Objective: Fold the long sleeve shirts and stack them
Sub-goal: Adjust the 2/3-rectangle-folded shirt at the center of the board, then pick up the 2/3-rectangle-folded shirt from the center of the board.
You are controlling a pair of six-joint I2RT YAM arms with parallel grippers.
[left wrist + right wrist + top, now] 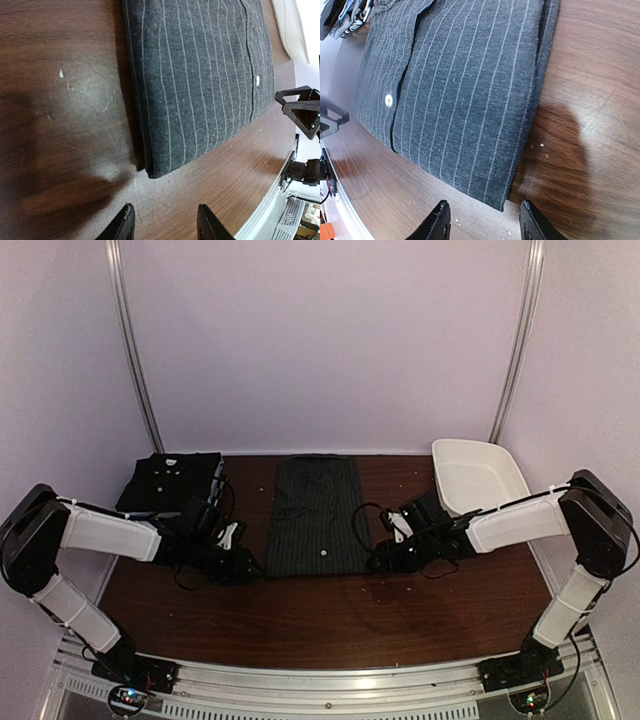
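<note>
A charcoal pinstriped shirt [318, 513] lies folded as a long rectangle in the middle of the table, one white button showing near its front end. It also shows in the left wrist view [195, 80] and the right wrist view [455, 90]. A black folded shirt [170, 480] lies at the back left. My left gripper [248, 568] is open and empty, just off the pinstriped shirt's near left corner; in its own view [165, 225] the corner lies just ahead. My right gripper [380, 558] is open and empty, just off the near right corner; its own view [485, 222] shows this too.
A white plastic tub [478, 478] stands at the back right, behind my right arm. The dark wooden table [340, 620] ends at a metal rail along the front. White walls close the back and sides.
</note>
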